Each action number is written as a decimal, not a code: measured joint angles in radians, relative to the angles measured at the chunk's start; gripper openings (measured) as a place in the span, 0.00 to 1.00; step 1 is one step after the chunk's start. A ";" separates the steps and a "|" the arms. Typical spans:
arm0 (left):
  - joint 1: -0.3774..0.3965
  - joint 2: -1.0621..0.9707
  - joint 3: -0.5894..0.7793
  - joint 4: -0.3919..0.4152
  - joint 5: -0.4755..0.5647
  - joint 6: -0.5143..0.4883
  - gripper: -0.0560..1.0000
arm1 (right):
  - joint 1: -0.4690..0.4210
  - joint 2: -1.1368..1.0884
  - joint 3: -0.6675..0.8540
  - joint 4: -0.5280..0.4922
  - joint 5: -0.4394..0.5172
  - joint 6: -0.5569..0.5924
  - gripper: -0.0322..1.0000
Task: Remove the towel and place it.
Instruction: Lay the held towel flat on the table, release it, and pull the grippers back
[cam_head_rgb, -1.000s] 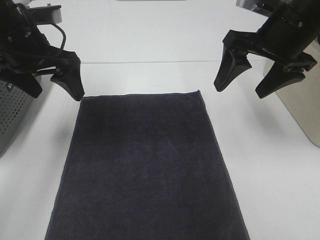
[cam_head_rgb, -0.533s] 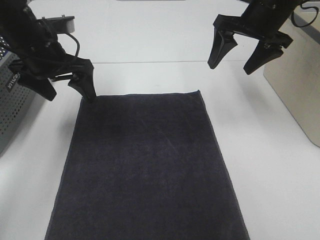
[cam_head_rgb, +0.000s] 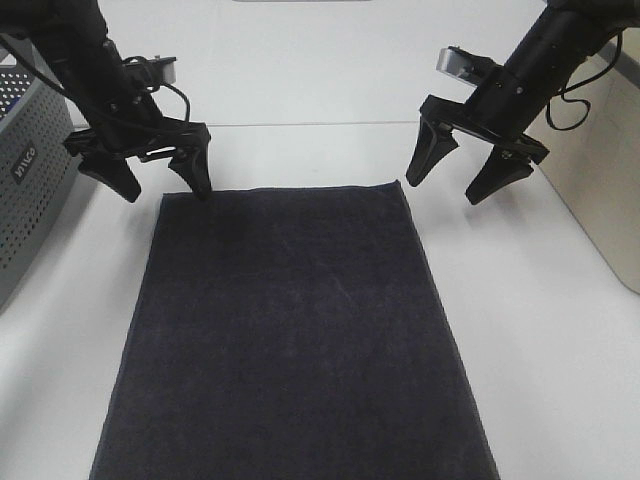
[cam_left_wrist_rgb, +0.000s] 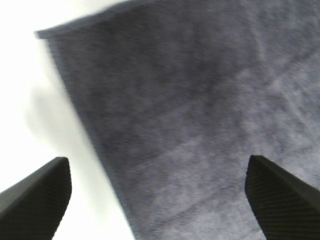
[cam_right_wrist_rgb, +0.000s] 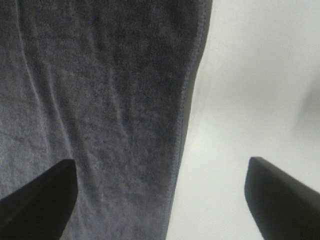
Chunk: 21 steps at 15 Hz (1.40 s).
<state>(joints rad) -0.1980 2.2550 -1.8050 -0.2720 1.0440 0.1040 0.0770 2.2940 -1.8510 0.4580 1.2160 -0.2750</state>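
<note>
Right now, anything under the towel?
The towel lies flat on the white table, which shows past its left, right and far edges. No lump shows through the cloth, but the surface directly beneath it is covered and cannot be checked.

Charcoal towel (cam_head_rgb: 290, 330), white table (cam_head_rgb: 540, 350), grey basket (cam_head_rgb: 30, 200) dotted with holes, box (cam_head_rgb: 600, 200) seemingly beige.

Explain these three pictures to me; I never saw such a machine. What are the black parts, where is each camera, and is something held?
It is a robot with two arms. The black parts are its left pincer and right pincer, each with two fingers, both open near the far corners of a dark towel, which lies flat on the table. Nothing is held. The wide picture comes from a camera mounted high; the other two from cameras on the wrists, looking between the fingers.
</note>
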 joint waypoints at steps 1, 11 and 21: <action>0.018 0.016 -0.017 0.001 0.016 0.000 0.89 | -0.006 0.016 -0.017 0.009 -0.001 -0.001 0.88; 0.142 0.124 -0.067 -0.071 0.020 0.082 0.89 | -0.013 0.094 -0.099 0.060 -0.028 -0.055 0.88; 0.141 0.172 -0.094 -0.187 -0.082 0.119 0.89 | -0.013 0.128 -0.102 0.082 -0.151 -0.081 0.88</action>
<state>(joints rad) -0.0570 2.4270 -1.8990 -0.4590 0.9620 0.2230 0.0640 2.4220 -1.9530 0.5400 1.0650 -0.3560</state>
